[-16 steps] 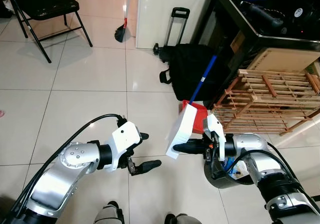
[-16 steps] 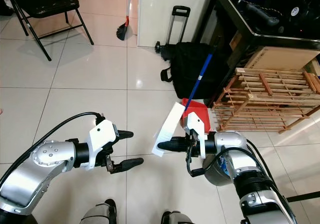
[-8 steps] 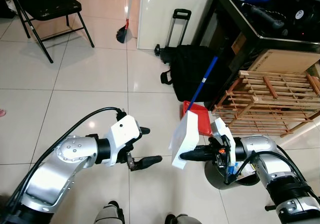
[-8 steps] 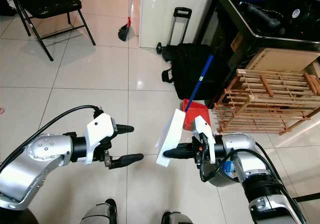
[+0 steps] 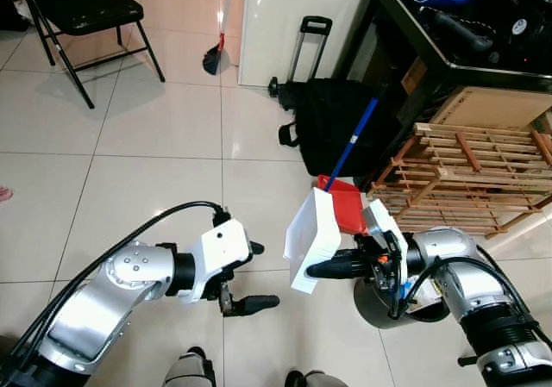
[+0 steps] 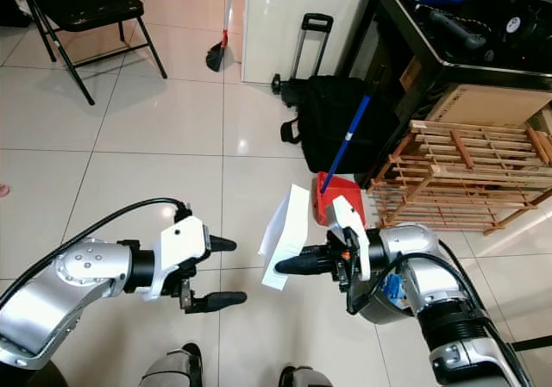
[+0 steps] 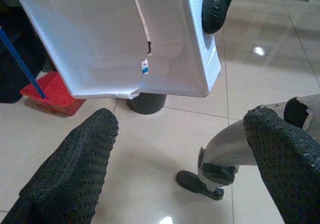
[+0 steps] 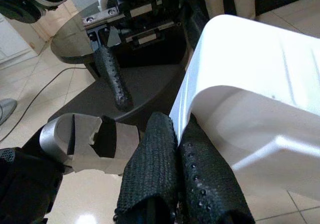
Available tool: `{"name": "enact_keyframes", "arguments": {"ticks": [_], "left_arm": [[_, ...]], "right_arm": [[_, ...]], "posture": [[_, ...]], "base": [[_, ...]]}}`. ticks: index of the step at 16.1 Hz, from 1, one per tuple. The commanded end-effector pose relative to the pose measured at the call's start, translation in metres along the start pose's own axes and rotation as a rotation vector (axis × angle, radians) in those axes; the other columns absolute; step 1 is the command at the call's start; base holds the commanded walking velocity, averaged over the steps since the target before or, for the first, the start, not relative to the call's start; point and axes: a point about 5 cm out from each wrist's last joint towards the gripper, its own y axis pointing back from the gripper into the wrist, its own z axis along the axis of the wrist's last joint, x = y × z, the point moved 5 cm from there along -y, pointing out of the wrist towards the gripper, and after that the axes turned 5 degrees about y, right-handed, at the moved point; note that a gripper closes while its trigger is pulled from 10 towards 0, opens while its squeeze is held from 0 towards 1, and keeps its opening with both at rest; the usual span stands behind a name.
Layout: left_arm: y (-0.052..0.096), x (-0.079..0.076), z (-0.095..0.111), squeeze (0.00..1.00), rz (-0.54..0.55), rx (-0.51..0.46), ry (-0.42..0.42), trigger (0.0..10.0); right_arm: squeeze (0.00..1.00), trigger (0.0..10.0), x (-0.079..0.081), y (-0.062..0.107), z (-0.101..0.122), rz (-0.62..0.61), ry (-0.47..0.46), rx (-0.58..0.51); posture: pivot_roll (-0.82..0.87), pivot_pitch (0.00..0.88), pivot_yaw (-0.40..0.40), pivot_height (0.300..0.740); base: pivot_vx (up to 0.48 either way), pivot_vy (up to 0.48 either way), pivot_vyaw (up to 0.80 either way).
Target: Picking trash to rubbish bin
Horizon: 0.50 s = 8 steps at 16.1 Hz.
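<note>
A white foam food box [image 5: 310,236] hangs tilted above the tiled floor, with my right gripper [image 5: 312,271] shut on its lower edge. In the right wrist view the two black fingers [image 8: 170,149] pinch the box's thin wall [image 8: 260,109]. A round dark grey bin [image 5: 371,305] stands on the floor just under my right forearm, partly hidden by it. My left gripper [image 5: 261,275] is open and holds nothing, a short way left of the box. The left wrist view looks up at the box's hollow side [image 7: 125,39], with the bin [image 7: 146,103] beyond.
A red dustpan [image 5: 347,208] with a blue handle leans behind the box. A black trolley bag [image 5: 332,120] and a wooden slat rack [image 5: 470,176] stand at the right. A black folding chair [image 5: 82,8] is far left, and a broom head [image 5: 210,58] is by the white cabinet.
My left gripper has drifted a little right, staying open. The right gripper keeps its hold; the box has tipped slightly and shifted a bit left.
</note>
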Motion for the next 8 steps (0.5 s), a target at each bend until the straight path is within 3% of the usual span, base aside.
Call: {"name": "enact_keyframes", "arguments": {"ticks": [1, 8], "left_arm": [[0.0, -0.002, 0.011, 0.0, -0.006, -0.033, -0.037, 10.0], [0.002, 0.015, 0.044, 0.0, 0.072, -0.171, -0.038, 10.0]], "right_arm": [[0.42, 10.0, 0.002, 0.007, -0.008, -0.019, -0.038, 0.025], [0.4, 10.0, 0.005, 0.006, -0.023, -0.047, -0.142, 0.045]], "posture": [[-0.02, 0.156, -0.15, 0.74], [-0.02, 0.156, -0.153, 0.74]], "base": [[0.0, 0.0, 0.0], [0.0, 0.0, 0.0]]}}
